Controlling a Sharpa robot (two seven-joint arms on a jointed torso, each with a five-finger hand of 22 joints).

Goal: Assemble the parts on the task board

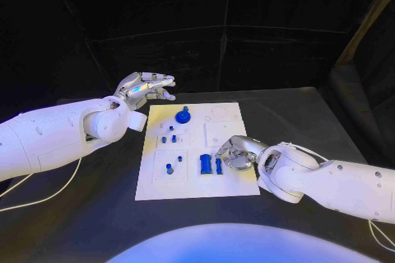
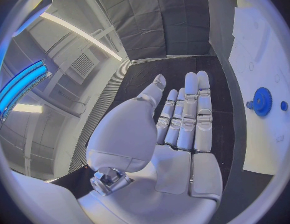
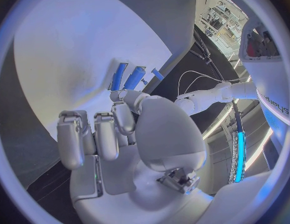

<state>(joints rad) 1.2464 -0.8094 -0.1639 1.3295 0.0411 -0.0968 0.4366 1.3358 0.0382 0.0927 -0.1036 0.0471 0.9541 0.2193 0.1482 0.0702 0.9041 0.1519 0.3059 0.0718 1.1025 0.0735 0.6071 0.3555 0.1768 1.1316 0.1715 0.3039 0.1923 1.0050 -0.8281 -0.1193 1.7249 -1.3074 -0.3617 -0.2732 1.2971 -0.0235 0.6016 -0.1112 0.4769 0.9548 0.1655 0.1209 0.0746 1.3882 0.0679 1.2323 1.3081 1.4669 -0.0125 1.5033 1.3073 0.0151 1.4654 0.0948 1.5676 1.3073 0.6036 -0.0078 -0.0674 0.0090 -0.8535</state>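
Nearest of all lay the front edge of the white task board (image 1: pixel 189 191), set in the middle of the black bench (image 1: pixel 313 120). On the board's near half stood a short blue block (image 1: pixel 205 163) with a slimmer blue bar (image 1: pixel 219 165) just to its right, and a small blue peg (image 1: pixel 169 168) stood to their left. Farther back were 2 or 3 more small blue pegs (image 1: pixel 164 140), and near the far edge sat a blue gear (image 1: pixel 182 116), which the left wrist view also caught (image 2: pixel 263 101).

The right robot hand (image 1: pixel 236 153) hung over the board's right side, just beside the bar, its fingers curled in. I could not tell whether its fingertips touched the bar, and nothing showed inside the hand, so I took it as curled on nothing. The right wrist view showed the block and bar (image 3: pixel 134 77) just beyond the fingertips.

The left robot hand (image 1: pixel 146 85) was held off the board's far-left corner, above the bench, fingers spread and straight and holding nothing.

My guess was that the step in hand was picking up the bar or block. To do it well, the right hand would need to unfurl first, come down squarely over 1 piece, and pinch its long sides without nudging the neighbour. The left hand was best kept clear.
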